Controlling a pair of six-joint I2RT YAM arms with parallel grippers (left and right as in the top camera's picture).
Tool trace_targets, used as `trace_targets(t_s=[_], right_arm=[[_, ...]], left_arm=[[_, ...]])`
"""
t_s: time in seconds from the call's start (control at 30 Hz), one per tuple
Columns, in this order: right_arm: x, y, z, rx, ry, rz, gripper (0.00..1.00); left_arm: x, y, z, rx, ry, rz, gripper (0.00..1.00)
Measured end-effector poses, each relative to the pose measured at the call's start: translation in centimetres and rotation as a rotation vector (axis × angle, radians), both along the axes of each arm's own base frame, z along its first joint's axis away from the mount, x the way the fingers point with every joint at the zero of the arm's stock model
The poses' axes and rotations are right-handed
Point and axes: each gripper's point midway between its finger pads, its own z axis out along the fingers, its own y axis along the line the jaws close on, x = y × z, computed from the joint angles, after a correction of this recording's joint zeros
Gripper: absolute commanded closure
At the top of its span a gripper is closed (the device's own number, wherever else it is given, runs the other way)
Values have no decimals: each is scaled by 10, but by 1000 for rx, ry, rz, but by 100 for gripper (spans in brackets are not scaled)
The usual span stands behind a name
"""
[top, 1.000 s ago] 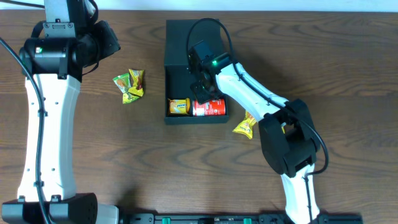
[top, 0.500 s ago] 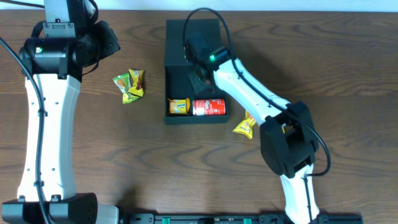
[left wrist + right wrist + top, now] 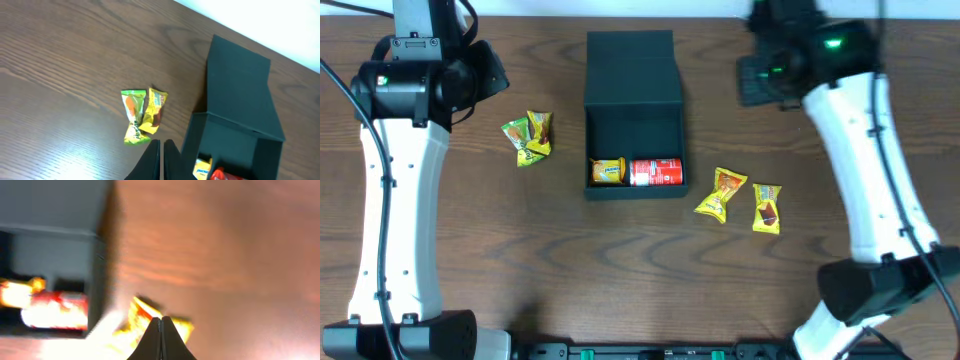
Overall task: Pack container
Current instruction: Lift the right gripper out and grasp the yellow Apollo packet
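Observation:
The container [image 3: 633,110], a dark square box, stands open in mid-table with its lid flap [image 3: 631,68] folded back. A small red can [image 3: 656,173] and a yellow packet [image 3: 608,171] lie at its near end. Two snack packets, green [image 3: 521,142] and yellow [image 3: 539,129], lie to its left; an orange-yellow packet [image 3: 720,193] and another yellow one [image 3: 766,208] lie to its right. My left gripper [image 3: 162,145] is shut and empty, hovering beyond the left packets [image 3: 142,115]. My right gripper [image 3: 160,321] is shut and empty, high over bare table beyond an orange packet [image 3: 135,325], in a blurred view.
The dark wood table [image 3: 620,270] stretches around the box. A pale strip runs along the far table edge [image 3: 260,25]. My left arm [image 3: 395,200] stands along the left side and my right arm [image 3: 870,180] along the right side.
My right gripper has pulled out of the container and swung up to the far right, uncovering the two packets on the right. The left arm has not moved.

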Motion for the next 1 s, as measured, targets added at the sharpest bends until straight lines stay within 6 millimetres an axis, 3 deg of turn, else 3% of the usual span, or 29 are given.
trace_targets(t_s=[0.03,0.13,0.3,0.57,0.6,0.63,0.67,0.77,1.0], right_arm=[[-6,-19,-5,-1,43,-41,98],[-12,-46,-16,9,96,-104,98],[-24,-60,-63,12,159,-137,98],[-85,-63,-157,7,310,-167,98],[-93,-64,-170,5,336,-180,93],[-103,-65,-181,4,366,-194,74],[-109,-65,-188,4,387,-205,66],[-122,-66,-199,1,425,-220,62],[-131,-63,-217,29,437,-237,66]], left_arm=[[0,0,0,8,1,-6,94],[0,2,-1,28,4,-17,94],[-10,6,-23,69,80,-41,94],[-29,13,-118,34,257,-40,93],[-32,12,-128,26,274,-38,87],[-36,10,-139,19,294,-38,80],[-38,10,-146,13,303,-40,74],[-45,8,-163,0,332,-33,68],[-51,7,-177,-6,354,-32,66]])
